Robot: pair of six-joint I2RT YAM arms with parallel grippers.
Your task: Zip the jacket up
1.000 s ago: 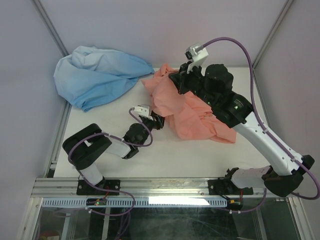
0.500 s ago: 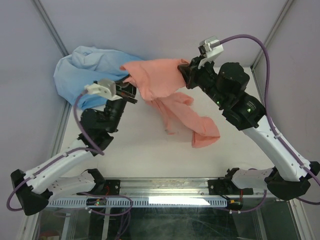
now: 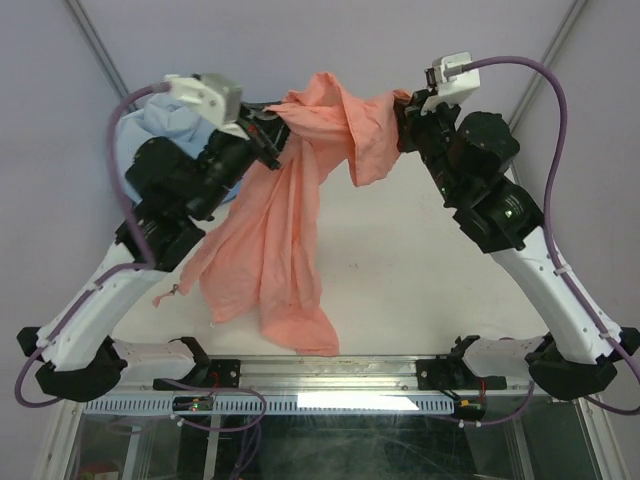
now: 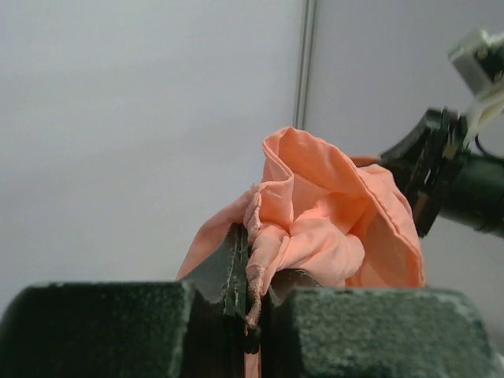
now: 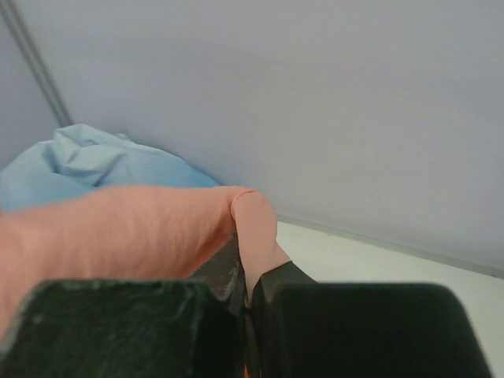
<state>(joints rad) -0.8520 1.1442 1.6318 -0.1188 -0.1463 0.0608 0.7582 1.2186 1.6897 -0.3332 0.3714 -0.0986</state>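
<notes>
The salmon-pink jacket (image 3: 280, 240) hangs in the air between both grippers, its lower part draping down toward the table's near edge. My left gripper (image 3: 268, 135) is shut on a bunched edge of the jacket (image 4: 315, 228) at the upper left. My right gripper (image 3: 402, 125) is shut on another fold of the jacket (image 5: 157, 228) at the upper right. Both are raised high above the table. The zip does not show clearly.
The light blue garment (image 3: 165, 115) lies at the back left corner, mostly hidden behind my left arm; it also shows in the right wrist view (image 5: 87, 161). The white table (image 3: 420, 270) is walled at the back and sides.
Both grippers have risen with the jacket. It was crumpled on the table, then stretched between them, and now hangs high with its length draping down toward the front.
</notes>
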